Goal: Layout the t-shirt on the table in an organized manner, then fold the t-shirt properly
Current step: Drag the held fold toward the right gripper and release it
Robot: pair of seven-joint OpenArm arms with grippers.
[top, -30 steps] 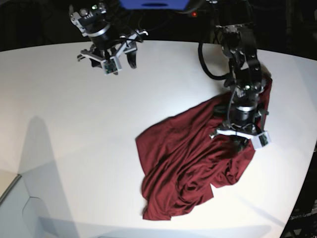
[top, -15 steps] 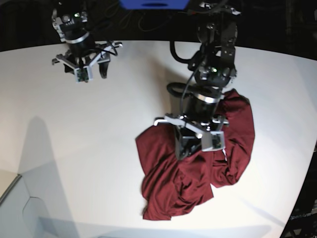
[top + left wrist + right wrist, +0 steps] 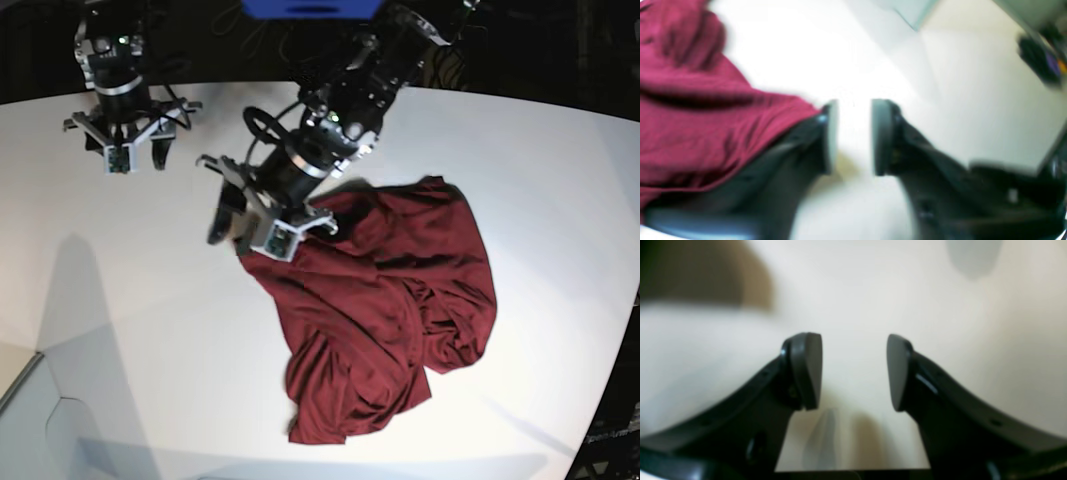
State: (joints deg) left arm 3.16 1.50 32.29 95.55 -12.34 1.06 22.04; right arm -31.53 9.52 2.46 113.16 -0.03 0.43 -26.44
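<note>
The maroon t-shirt (image 3: 390, 300) lies crumpled on the white table (image 3: 120, 330), filling the centre-right of the base view. Its long axis runs on a diagonal, from a narrow bunched corner at the lower middle of the frame up toward the upper right, where the cloth spreads wider. Folds and ridges cover it; which end is the collar cannot be told.

The left gripper (image 3: 243, 232) hangs at the shirt's upper-left edge, near the frame's centre. In the blurred left wrist view its jaws stand partly apart with bare table showing between them and nothing held; shirt fabric lies along the outside of one finger (image 3: 828, 136).

The right gripper (image 3: 124, 152) sits over bare table at the upper left, well apart from the shirt, jaws spread wide and empty.
</note>
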